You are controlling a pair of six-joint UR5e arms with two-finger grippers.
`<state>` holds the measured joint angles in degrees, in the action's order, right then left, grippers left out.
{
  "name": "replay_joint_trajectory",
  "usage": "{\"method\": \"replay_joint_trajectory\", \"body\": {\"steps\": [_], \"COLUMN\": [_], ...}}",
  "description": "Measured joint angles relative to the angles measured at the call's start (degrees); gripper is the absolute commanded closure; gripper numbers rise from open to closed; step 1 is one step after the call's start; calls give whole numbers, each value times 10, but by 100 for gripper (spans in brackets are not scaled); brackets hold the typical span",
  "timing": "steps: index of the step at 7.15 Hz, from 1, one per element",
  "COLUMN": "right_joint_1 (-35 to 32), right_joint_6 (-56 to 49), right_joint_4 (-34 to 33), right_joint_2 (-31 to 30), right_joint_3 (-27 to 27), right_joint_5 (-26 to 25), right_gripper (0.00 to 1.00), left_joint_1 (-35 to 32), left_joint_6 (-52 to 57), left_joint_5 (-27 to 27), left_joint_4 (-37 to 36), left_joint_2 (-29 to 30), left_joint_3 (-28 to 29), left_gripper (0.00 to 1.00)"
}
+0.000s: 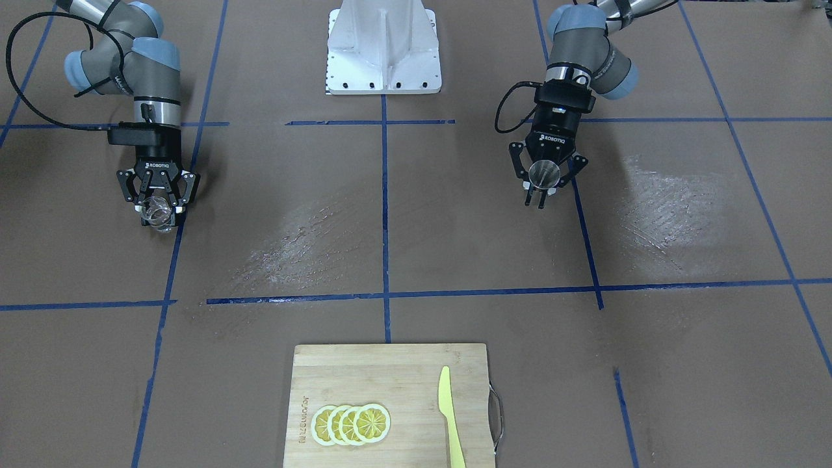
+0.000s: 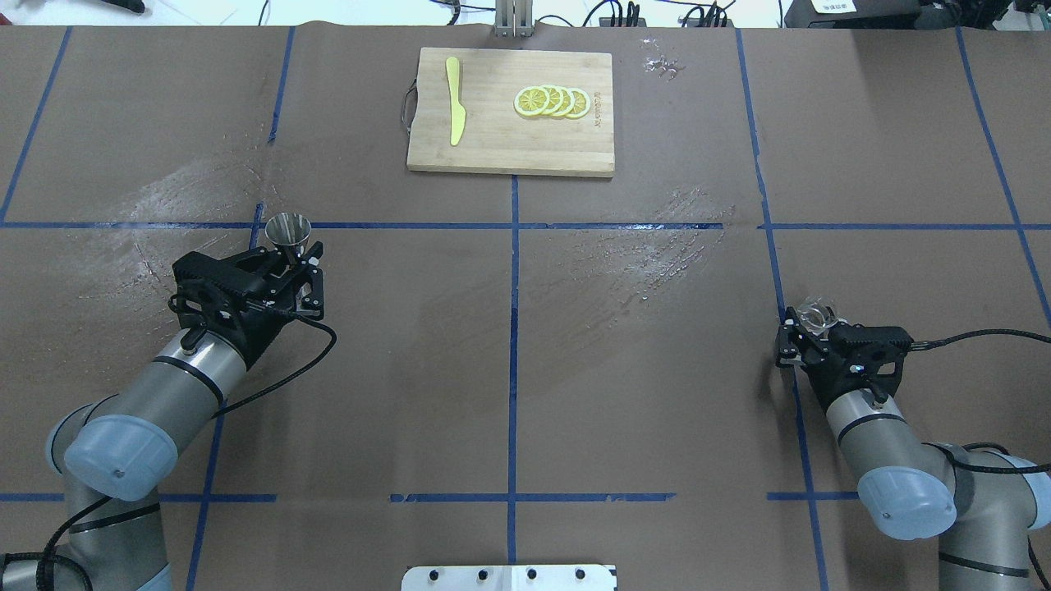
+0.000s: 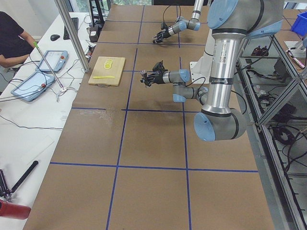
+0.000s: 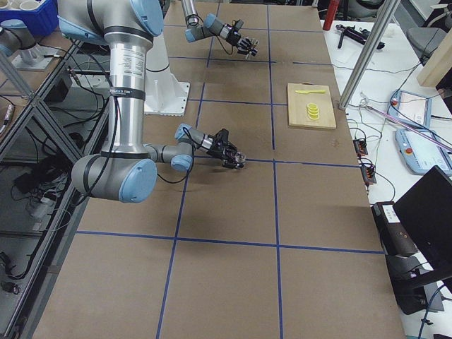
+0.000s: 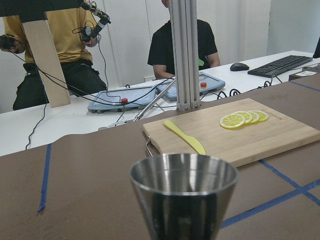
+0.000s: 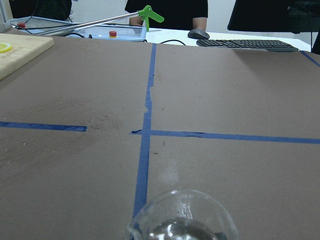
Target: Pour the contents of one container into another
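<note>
Front view: steel cup (image 1: pixel 543 173) is clamped inside left gripper (image 1: pixel 544 186); clear glass (image 1: pixel 158 212) is pinched inside right gripper (image 1: pixel 158 216). Overhead: both are held upright, well apart. Wrist views: cup is judged stiff, slick; glass fragile, best gripped mid-wall

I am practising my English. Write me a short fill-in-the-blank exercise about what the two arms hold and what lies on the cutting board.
1. The left gripper is shut on a ____ cup.
2. The clear glass is held on the robot's ____ side.
3. On the cutting board lie ____ lemon slices.
4. The knife on the same board is ____ in colour.

Missing words: metal; right; four; yellow
</note>
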<state>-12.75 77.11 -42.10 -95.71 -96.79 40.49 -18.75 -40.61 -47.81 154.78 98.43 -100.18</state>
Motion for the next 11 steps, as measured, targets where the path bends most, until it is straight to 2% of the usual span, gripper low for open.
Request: {"method": "replay_joint_trajectory", "body": {"steps": [3, 5, 7, 9, 11], "right_joint_1": [-7, -19, -27, -39, -44], "right_joint_6": [-45, -93, -178, -257, -310], "right_joint_4": [0, -1, -7, -22, -45], "right_joint_2": [-5, -3, 5, 29, 84], "right_joint_3": [-60, -109, -147, -181, -193], "right_joint_5": [23, 42, 50, 60, 95], "right_gripper": [100, 100, 100, 100, 100], "left_joint_1": [0, 3, 6, 8, 0], "left_joint_6": [1, 1, 11, 71, 104], "left_joint_5": [-1, -17, -79, -139, -208], "left_joint_4": [0, -1, -2, 1, 9], "left_joint_2": [11, 43, 94, 122, 137], "left_joint_3": [-5, 9, 32, 35, 38], "left_gripper": [100, 100, 100, 100, 100]}}
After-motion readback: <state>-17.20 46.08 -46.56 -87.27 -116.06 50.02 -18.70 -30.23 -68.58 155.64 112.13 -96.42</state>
